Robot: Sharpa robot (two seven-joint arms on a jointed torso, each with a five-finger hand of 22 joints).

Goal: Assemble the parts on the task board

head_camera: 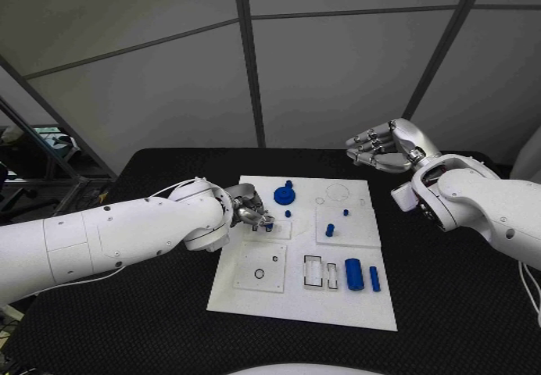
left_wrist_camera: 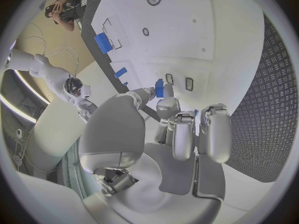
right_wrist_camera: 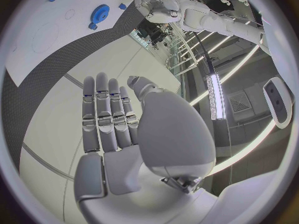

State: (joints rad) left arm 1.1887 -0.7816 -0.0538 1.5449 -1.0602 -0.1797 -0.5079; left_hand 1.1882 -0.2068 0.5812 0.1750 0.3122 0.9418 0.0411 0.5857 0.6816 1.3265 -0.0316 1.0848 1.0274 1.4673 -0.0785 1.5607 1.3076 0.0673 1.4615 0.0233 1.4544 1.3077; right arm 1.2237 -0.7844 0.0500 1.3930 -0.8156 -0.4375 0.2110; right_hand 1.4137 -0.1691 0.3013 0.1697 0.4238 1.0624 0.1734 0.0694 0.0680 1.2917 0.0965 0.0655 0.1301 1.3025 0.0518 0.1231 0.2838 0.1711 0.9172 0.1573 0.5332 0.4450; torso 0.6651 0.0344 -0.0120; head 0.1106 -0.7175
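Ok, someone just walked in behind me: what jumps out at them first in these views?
Probably the left robot hand down on the white board, pinching a small blue piece over a slot at its left side. Next, the right robot hand, raised open beyond the board's far right corner. Then the blue gear near the far edge.

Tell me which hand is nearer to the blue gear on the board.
Left. The left hand works on the task board just beside the blue gear; the right hand is raised beyond the board's far edge.
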